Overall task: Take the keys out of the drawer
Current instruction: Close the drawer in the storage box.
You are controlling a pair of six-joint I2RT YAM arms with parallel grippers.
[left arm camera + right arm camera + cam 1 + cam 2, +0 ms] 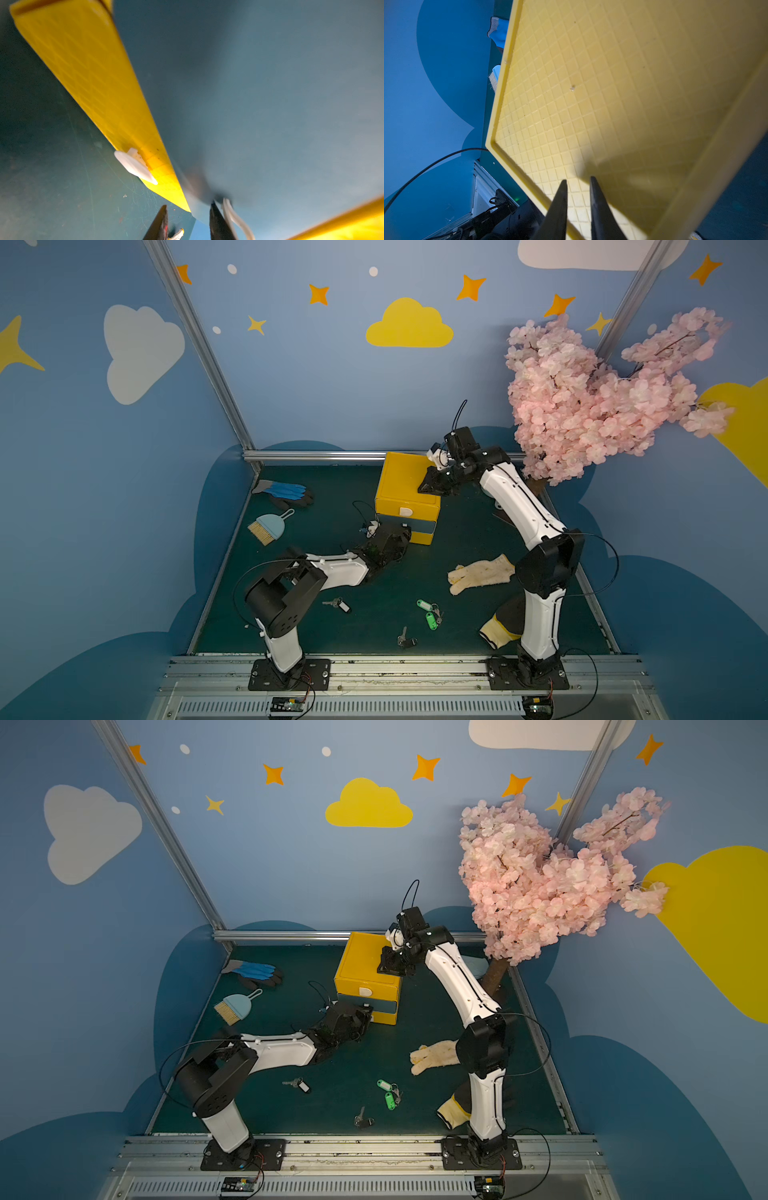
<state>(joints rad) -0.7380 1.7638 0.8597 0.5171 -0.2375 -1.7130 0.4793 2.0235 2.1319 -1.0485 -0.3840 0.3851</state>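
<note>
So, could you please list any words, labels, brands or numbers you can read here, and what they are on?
No text is readable.
black-and-white key tag: too small to tell.
green key tags: too small to tell.
yellow drawer box: plain grid, no lettering.

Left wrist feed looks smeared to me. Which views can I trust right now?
Left wrist view: blue drawer front blurred near the left fingers, white handle crisper. Right wrist view: cabinet top sharp, right fingers cast a shadow on it. Both top views: table dim, keys tiny.
</note>
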